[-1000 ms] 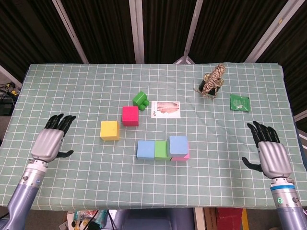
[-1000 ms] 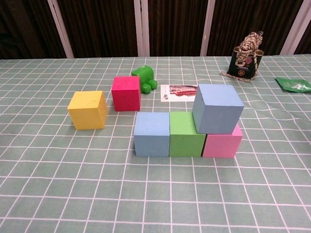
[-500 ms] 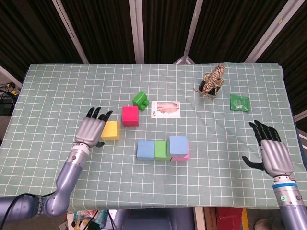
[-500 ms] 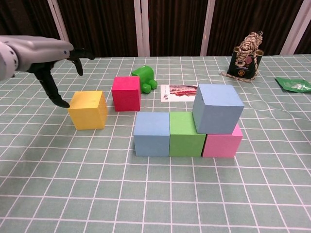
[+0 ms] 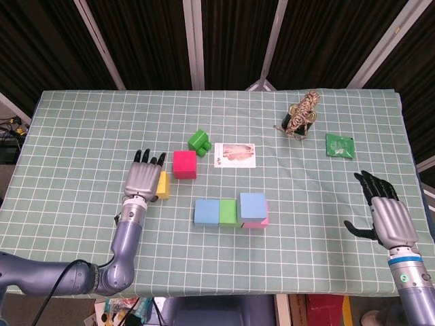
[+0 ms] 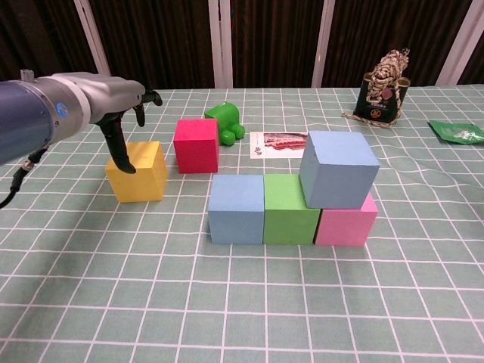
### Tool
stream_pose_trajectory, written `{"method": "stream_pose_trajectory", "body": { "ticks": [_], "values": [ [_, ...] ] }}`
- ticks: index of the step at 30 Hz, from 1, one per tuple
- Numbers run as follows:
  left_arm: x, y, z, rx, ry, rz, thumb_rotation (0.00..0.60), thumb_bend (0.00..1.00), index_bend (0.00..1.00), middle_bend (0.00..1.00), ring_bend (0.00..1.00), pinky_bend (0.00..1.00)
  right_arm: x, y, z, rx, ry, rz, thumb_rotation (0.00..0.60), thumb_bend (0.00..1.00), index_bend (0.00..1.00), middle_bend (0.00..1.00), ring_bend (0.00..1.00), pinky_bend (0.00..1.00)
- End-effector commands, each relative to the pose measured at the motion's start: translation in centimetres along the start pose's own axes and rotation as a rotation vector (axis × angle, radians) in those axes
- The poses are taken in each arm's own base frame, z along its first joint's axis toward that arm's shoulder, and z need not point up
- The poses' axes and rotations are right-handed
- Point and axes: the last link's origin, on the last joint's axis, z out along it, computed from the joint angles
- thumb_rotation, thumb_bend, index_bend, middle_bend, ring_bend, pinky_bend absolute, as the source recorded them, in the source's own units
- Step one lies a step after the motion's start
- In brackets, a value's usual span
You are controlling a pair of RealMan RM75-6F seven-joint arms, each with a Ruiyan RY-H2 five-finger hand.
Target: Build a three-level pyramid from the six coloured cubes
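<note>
A base row of a blue cube [image 6: 236,209], a green cube [image 6: 290,209] and a pink cube [image 6: 346,223] stands mid-table. A second blue cube [image 6: 338,169] sits on top, across the green and pink ones. The yellow cube [image 6: 140,178] and the red cube [image 6: 196,144] stand loose to the left. My left hand [image 5: 143,178] hovers over the yellow cube [image 5: 163,185] with fingers spread and its thumb hanging down at the cube's near side; it holds nothing. My right hand [image 5: 387,216] hovers open near the table's right edge, far from the cubes.
A green toy [image 6: 225,121] and a printed card [image 6: 278,142] lie behind the red cube. A tin wrapped with rope [image 6: 383,91] and a green packet [image 6: 459,132] sit at the back right. The checked cloth [image 5: 306,258] covers the table.
My left hand has swung in from the table's left edge to above the yellow cube. The right hand has barely shifted. No cube has moved.
</note>
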Motion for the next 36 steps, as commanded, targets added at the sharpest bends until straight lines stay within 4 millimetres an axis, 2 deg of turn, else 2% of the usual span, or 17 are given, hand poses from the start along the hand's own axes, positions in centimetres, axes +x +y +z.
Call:
{"method": "stream_pose_trajectory", "body": {
  "ticks": [1, 9, 17, 22, 29, 36],
  "values": [
    [-0.3, -0.1, 0.2, 0.006, -0.008, 0.001, 0.600, 0.18, 0.01, 0.21, 0.00, 0.03, 0.0, 0.0, 0.0, 0.002, -0.002, 0.000, 0.600, 0.26, 0.00, 0.00, 0.00, 0.00],
    [-1.6, 0.1, 0.8, 0.013, -0.052, -0.013, 0.600, 0.25, 0.01, 0.22, 0.00, 0.03, -0.2, -0.1, -0.1, 0.004, -0.010, 0.005, 0.600, 0.26, 0.00, 0.00, 0.00, 0.00],
    [-2.4, 0.3, 1.1, 0.011, -0.063, -0.023, 0.600, 0.35, 0.04, 0.35, 0.00, 0.03, -0.3, -0.1, 0.0, 0.000, -0.019, 0.013, 0.600, 0.26, 0.00, 0.00, 0.00, 0.00],
    [-2.3, -0.1, 0.9, 0.004, -0.051, -0.031, 0.600, 0.36, 0.05, 0.37, 0.00, 0.04, -0.3, -0.2, 0.0, 0.004, -0.020, 0.016, 0.600, 0.26, 0.00, 0.00, 0.00, 0.00],
    [-0.3, -1.5, -0.5, -0.018, -0.001, -0.042, 0.600, 0.36, 0.05, 0.36, 0.00, 0.04, -0.4, -0.4, -0.2, 0.011, -0.023, 0.011, 0.600, 0.26, 0.00, 0.00, 0.00, 0.00],
    [3.8, -2.4, -3.2, -0.088, 0.068, -0.055, 0.600, 0.36, 0.05, 0.36, 0.00, 0.04, -0.3, -0.8, -0.4, 0.026, -0.020, 0.013, 0.600, 0.26, 0.00, 0.00, 0.00, 0.00]
  ]
}}
